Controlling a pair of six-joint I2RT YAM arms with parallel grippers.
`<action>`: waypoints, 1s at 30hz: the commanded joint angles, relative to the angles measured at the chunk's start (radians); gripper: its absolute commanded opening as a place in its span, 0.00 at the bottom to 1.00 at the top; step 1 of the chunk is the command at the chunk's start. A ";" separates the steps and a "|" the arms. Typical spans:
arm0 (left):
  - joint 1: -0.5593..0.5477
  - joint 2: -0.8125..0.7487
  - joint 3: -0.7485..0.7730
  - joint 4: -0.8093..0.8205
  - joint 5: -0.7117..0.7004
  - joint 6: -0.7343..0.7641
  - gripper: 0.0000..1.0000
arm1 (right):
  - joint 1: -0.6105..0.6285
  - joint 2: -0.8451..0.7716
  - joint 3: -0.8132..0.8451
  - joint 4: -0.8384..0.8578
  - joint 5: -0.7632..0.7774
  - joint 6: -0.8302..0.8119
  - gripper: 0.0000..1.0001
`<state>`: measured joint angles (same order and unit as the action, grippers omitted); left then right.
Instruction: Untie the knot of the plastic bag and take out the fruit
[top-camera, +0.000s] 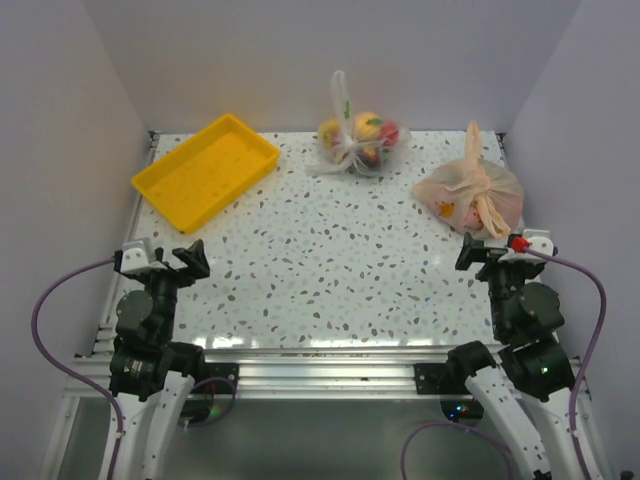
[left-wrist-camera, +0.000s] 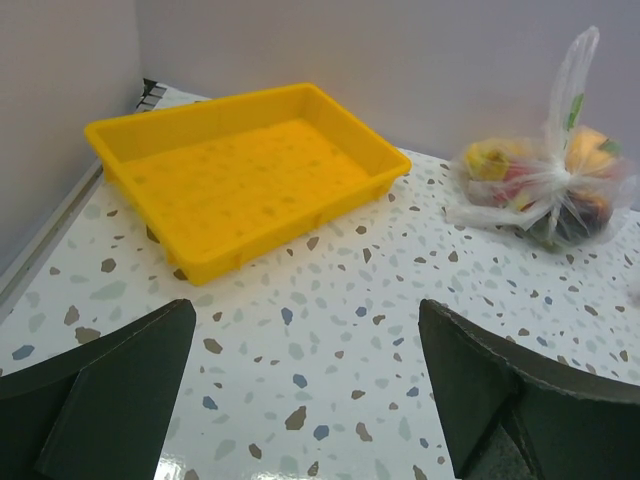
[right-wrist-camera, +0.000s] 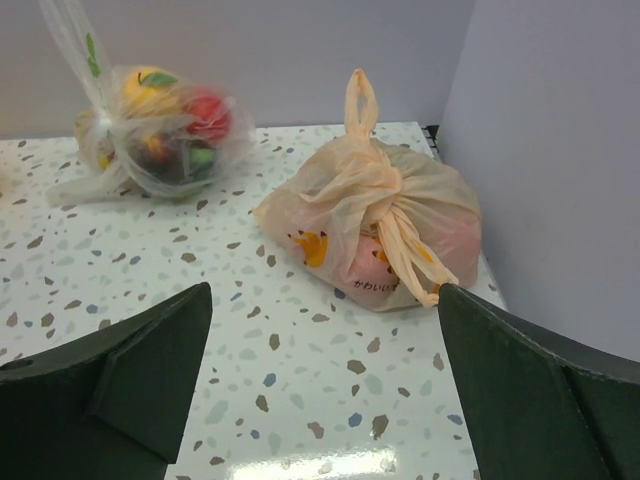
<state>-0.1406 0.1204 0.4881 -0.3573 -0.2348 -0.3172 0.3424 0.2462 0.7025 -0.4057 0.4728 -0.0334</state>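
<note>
The peach-orange plastic bag (top-camera: 470, 195) lies tied at the table's right side, near the wall; it also shows in the right wrist view (right-wrist-camera: 375, 235). Its knot (right-wrist-camera: 385, 180) is a bunched band on top, with one loop standing up and a long tail hanging toward the front. The fruit inside shows only as pinkish shapes through the plastic. My right gripper (top-camera: 497, 250) is open and empty, just in front of the bag, apart from it. My left gripper (top-camera: 170, 262) is open and empty at the near left.
A clear whitish bag of fruit (top-camera: 358, 140) stands tied at the back centre, also in the left wrist view (left-wrist-camera: 545, 185). A yellow tray (top-camera: 205, 168) sits at the back left. Grey walls close the left, back and right sides.
</note>
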 joint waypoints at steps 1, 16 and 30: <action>-0.007 -0.022 0.014 0.043 0.002 0.026 1.00 | 0.004 0.050 0.066 0.001 -0.031 0.026 0.99; -0.005 -0.077 0.007 0.029 -0.011 0.024 1.00 | -0.008 0.781 0.376 -0.064 0.170 0.408 0.99; -0.005 -0.105 -0.003 0.047 0.003 0.032 1.00 | -0.240 1.306 0.544 0.091 0.170 0.661 0.99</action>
<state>-0.1406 0.0280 0.4877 -0.3584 -0.2409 -0.3130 0.1127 1.4994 1.1767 -0.3985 0.5907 0.5186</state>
